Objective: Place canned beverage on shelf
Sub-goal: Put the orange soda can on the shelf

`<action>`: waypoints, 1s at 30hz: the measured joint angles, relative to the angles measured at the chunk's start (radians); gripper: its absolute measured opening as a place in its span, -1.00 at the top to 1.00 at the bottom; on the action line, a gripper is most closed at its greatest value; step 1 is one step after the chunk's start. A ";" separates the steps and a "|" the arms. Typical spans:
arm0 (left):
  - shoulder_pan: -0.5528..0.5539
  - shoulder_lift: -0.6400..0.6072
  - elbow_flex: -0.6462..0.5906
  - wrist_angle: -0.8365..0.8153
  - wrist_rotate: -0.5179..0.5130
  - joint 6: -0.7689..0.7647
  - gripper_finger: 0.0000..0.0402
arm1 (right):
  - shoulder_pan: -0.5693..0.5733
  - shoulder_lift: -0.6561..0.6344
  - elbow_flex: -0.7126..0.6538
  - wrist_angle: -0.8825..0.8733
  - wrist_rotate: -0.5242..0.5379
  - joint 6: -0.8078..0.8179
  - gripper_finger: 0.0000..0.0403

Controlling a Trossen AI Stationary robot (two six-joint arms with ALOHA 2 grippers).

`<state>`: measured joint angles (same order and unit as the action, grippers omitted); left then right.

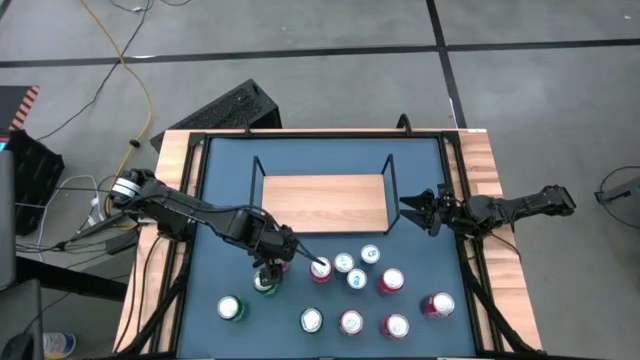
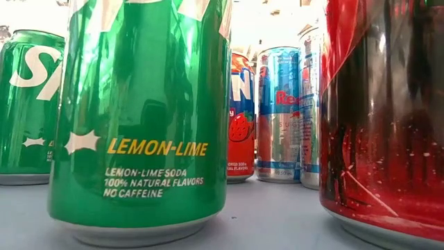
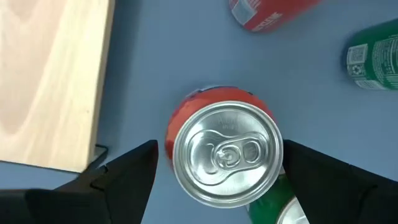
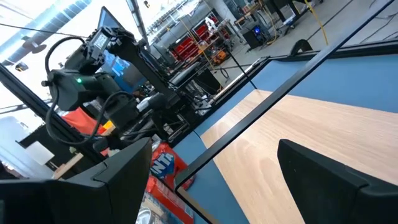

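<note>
- In the low view, a green lemon-lime can [image 2: 139, 118] is standing closest on the blue table [image 2: 277, 222], a dark red can [image 2: 385, 111] beside it, more cans behind.
- The left gripper [image 3: 217, 165] is hanging directly above an upright orange can [image 3: 225, 152], fingers spread wide on either side of its lid and gripping nothing; the can's long axis is pointing straight up at the wrist.
- The left arm is sitting far nearer the cans than the right.
- The wooden shelf [image 1: 323, 203] is lying empty just beyond, no can on it.
- The right gripper [image 1: 418, 210] is waiting at the shelf's right end, fingers wide apart and empty.
</note>
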<state>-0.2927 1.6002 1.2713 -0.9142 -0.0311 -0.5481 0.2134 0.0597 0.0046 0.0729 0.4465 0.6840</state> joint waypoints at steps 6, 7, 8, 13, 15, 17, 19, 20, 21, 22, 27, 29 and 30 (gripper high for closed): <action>-0.001 0.005 -0.007 0.008 -0.027 -0.054 -0.60 | 0.000 0.000 0.000 0.000 0.000 -0.002 -0.72; -0.001 0.005 -0.007 0.008 -0.031 -0.056 -0.59 | 0.000 0.000 0.000 0.000 0.000 -0.003 -0.72; -0.001 0.005 -0.007 0.008 -0.034 -0.054 -0.58 | 0.000 0.000 0.000 0.000 0.000 -0.004 -0.72; 0.002 0.005 -0.007 0.008 -0.044 -0.040 -0.42 | 0.000 0.000 0.000 0.000 0.000 -0.004 -0.72; 0.002 0.005 -0.007 0.008 -0.045 -0.040 -0.35 | 0.000 0.000 0.000 0.000 0.000 -0.004 -0.72; 0.003 0.005 -0.007 0.014 -0.037 -0.040 -0.30 | 0.000 0.000 0.000 0.000 0.000 -0.004 -0.72; 0.003 0.005 -0.007 0.020 -0.034 -0.040 -0.30 | 0.000 0.000 0.000 0.000 0.000 -0.005 -0.72; 0.003 0.005 -0.007 0.022 -0.034 -0.041 -0.30 | 0.000 0.000 0.000 0.000 0.000 -0.009 -0.72; 0.003 0.004 -0.007 0.026 -0.033 -0.041 -0.30 | 0.000 0.000 0.000 0.000 0.000 -0.012 -0.72; 0.003 0.004 -0.006 0.028 -0.031 -0.041 -0.30 | 0.000 0.000 0.000 0.000 0.000 -0.012 -0.72; 0.003 0.005 0.024 0.027 -0.022 -0.008 -0.30 | 0.000 0.000 0.000 0.000 0.000 -0.014 -0.72; 0.003 0.005 0.042 0.019 -0.027 0.026 -0.30 | 0.000 0.000 0.000 0.000 0.000 -0.015 -0.72; 0.003 0.005 0.047 0.014 -0.028 0.045 -0.30 | 0.000 0.000 0.000 0.000 0.000 -0.014 -0.72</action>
<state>-0.2893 1.6051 1.3187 -0.8999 -0.0594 -0.5034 0.2132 0.0597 0.0046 0.0727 0.4468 0.6697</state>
